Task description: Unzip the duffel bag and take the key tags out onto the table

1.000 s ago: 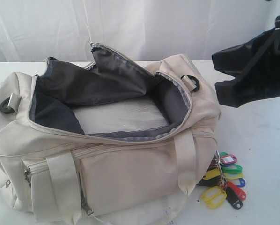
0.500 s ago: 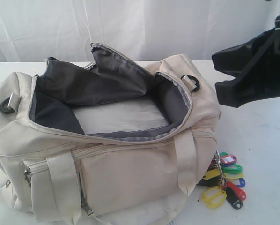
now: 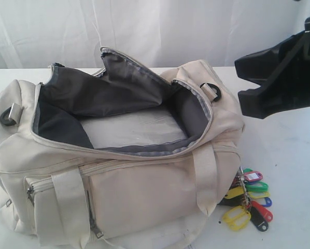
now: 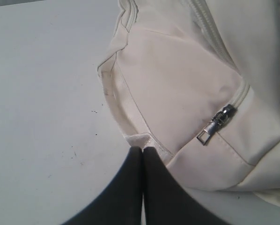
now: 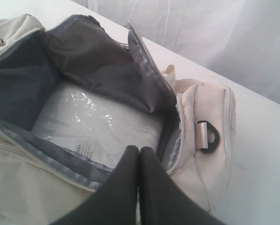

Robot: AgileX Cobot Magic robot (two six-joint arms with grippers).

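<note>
— Where is the large cream fabric duffel bag (image 3: 144,192) in relation to the right gripper (image 5: 139,154)?

— To the left of it and lower down. The black fingers are pressed together with nothing between them, and they hang in the air off the bag's right end. Beyond the tips lie the dark grey lining (image 5: 98,65) and a flat white packet in clear plastic (image 5: 98,124) on the bag's floor.

— And the left gripper (image 4: 143,152)?

— Almost closed, most likely on something thin. It hangs over the plain white table (image 4: 46,117), with its tips at the bag's lower end seam and a silver zip pull (image 4: 217,124) near. I cannot tell whether the tips touch the fabric.

— Which way does the bag run?

— In the exterior view its long axis lies left to right, and the unzipped mouth gapes upward.

— Where is the bunch of small coloured plastic key tags (image 3: 248,199)?

— It is out on the table, just beside the bag's right-hand corner and well below the right gripper. The ring end sits against the bag, and the tags fan away from the bag. Neither wrist view shows them.
</note>
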